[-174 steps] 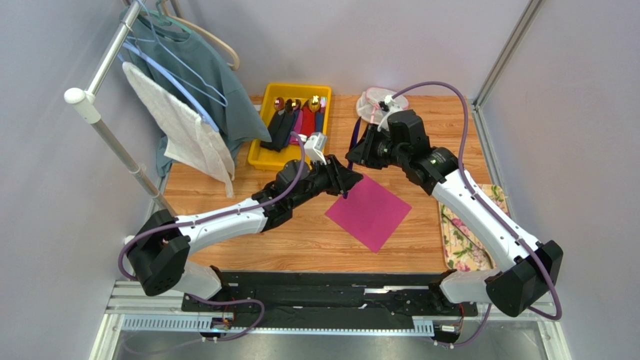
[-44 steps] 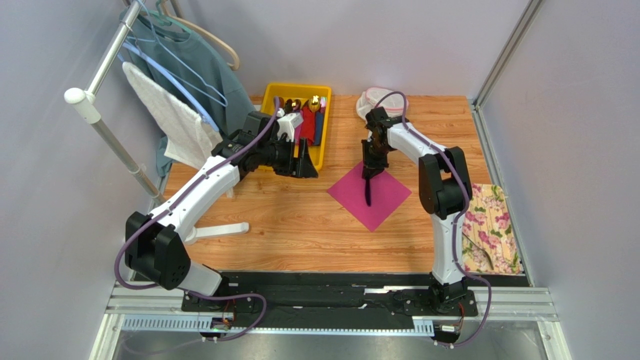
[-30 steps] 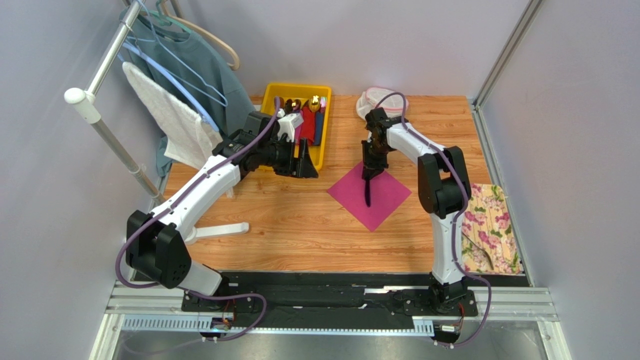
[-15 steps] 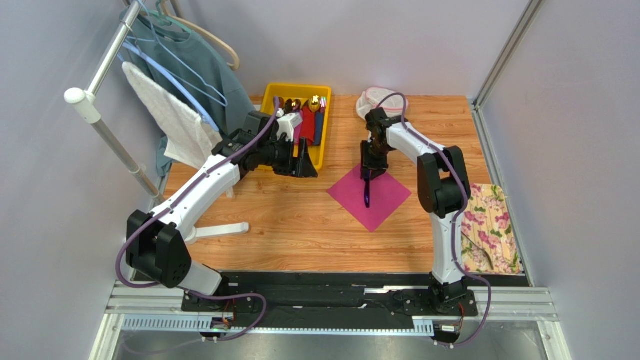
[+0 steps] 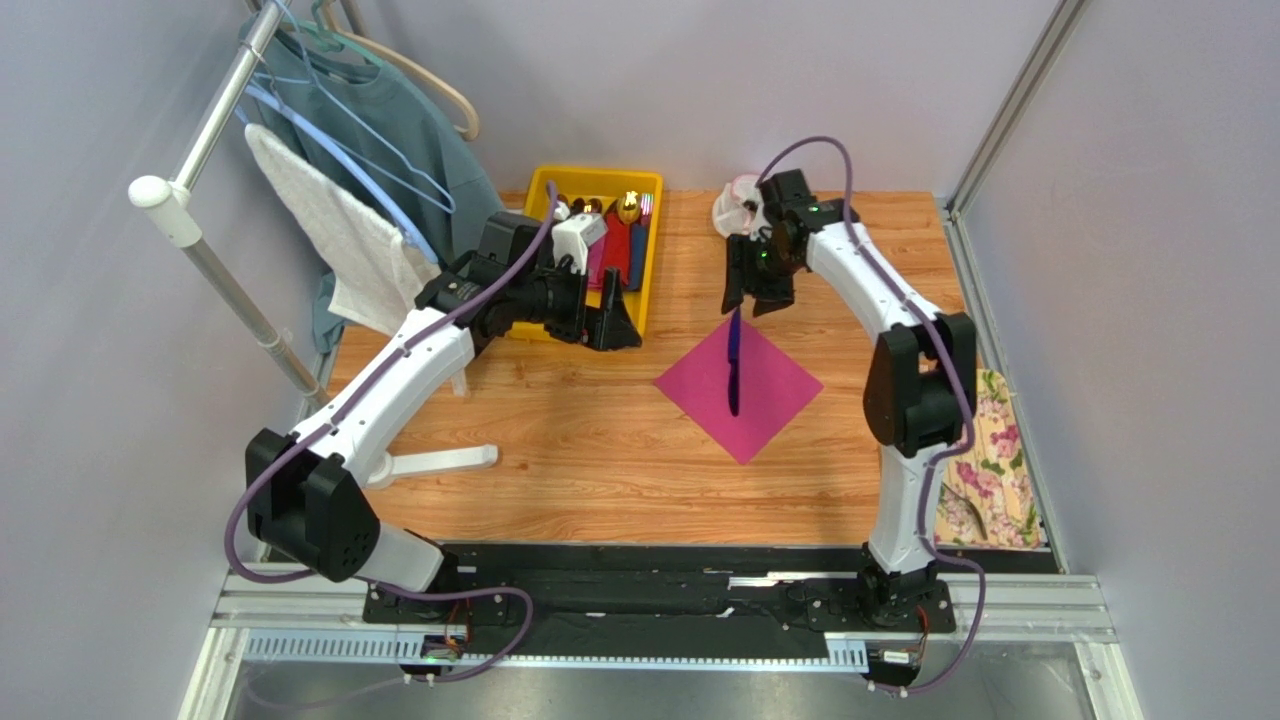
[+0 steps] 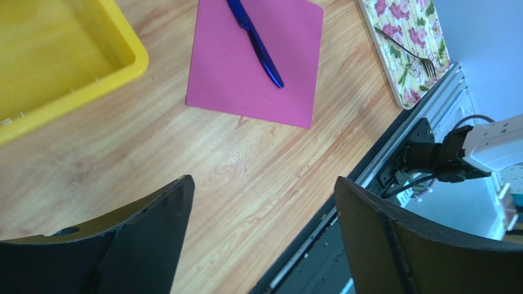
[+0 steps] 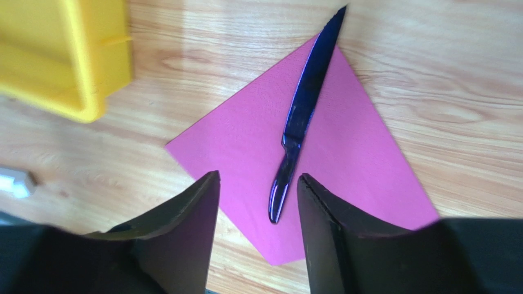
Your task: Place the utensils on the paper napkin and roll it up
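The magenta paper napkin [image 5: 769,402] lies like a diamond on the wooden table. A dark blue knife [image 5: 733,365] rests lengthwise on it, its tip past the far corner. My right gripper [image 5: 747,296] hovers open just beyond that corner. In the right wrist view the right gripper [image 7: 258,176] stands above the knife [image 7: 304,119] and napkin [image 7: 356,153], holding nothing. My left gripper [image 5: 609,323] is open by the yellow tray's front corner. The left gripper [image 6: 263,182] is empty over bare wood, with the napkin [image 6: 245,73] and knife [image 6: 258,43] ahead. A dark fork [image 6: 402,48] lies on the floral cloth.
A yellow tray [image 5: 646,188] at the back holds sleeved cutlery. A clothes rack [image 5: 226,105] with garments stands at the left, its base [image 5: 436,458] on the table. A white mesh pouch [image 5: 739,203] sits at the back. The floral cloth [image 5: 992,480] lies at the right edge.
My right gripper has come down, opened and let go of the knife. The knife now lies flat on the napkin. My left gripper has opened wider.
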Available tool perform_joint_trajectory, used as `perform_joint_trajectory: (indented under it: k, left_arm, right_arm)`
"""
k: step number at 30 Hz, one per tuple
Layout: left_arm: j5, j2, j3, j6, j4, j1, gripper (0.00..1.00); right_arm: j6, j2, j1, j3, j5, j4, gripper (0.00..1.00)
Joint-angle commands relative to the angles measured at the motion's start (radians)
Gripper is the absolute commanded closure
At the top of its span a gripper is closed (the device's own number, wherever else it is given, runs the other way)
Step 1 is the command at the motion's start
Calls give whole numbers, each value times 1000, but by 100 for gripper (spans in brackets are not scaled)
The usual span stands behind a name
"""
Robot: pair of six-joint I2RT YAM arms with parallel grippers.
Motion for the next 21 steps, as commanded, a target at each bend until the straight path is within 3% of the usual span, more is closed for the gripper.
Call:
perform_joint_trajectory:
  k: [1, 2, 9, 11, 14, 17, 21]
  left_arm:
    - [54, -60, 10, 96, 125, 7, 1]
    - [61, -62, 4, 103, 136, 7, 1]
    - [104, -62, -10, 188, 223, 7, 1]
    - [119, -60, -19, 198, 248, 7, 1]
    - [161, -48, -22, 220, 266, 6, 1]
    - [192, -30, -21, 221, 283, 4, 1]
    - [257, -10, -18, 258, 300, 6, 9]
  right_arm:
    - [-176, -193, -94, -2, -74, -17, 39]
    - [-197, -245, -111, -43, -81, -18, 32]
    - [-400, -473, -383, -241, -173, -124, 11]
    - [-531, -507, -479, -263, -254, -252, 10]
    - [-735, -572, -578, -332, -259, -401, 14]
    - [-895, -644, -646, -457, -180, -445, 19]
    - [-1062, -716, -671, -629, -56, -422, 26]
